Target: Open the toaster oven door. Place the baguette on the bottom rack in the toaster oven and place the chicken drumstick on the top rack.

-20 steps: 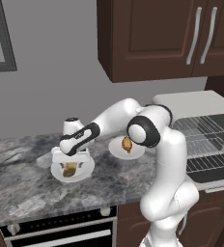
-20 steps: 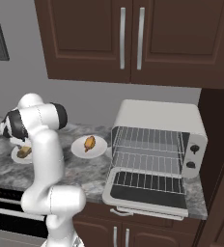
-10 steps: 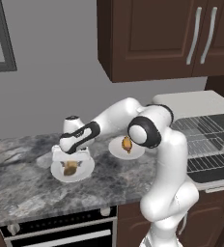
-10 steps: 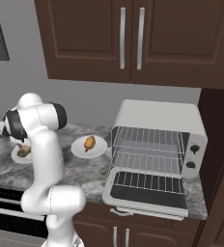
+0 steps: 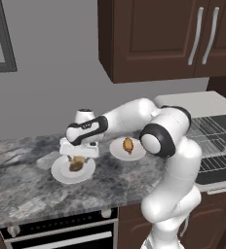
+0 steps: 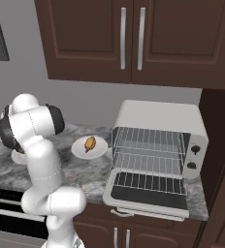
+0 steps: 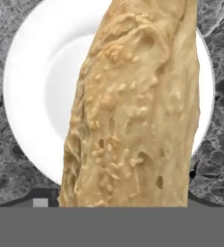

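The baguette point(image 5: 76, 163) lies flat over a white plate point(image 5: 61, 174) at the counter's left. My gripper point(image 5: 78, 156) points straight down and is shut on it from above. In the hand view the baguette point(image 7: 133, 111) runs up the middle, hiding my fingertips, with the plate point(image 7: 41, 87) behind it. The chicken drumstick point(image 5: 128, 144) point(image 6: 89, 143) lies on a second white plate point(image 6: 78, 147). The toaster oven point(image 6: 158, 116) stands to the right, and the toaster oven door point(image 6: 148, 191) is folded down flat. The top rack point(image 6: 151, 140) and the bottom rack point(image 6: 148, 162) sit inside.
Dark wood cabinets point(image 6: 131, 38) hang above the toaster oven. A range point(image 5: 61, 233) with knobs sits under the grey stone counter point(image 5: 17, 189). The drumstick's plate lies between the baguette's plate and the toaster oven.
The jaws have narrowed onto the baguette. The arm and the hand have moved a little over the left plate.
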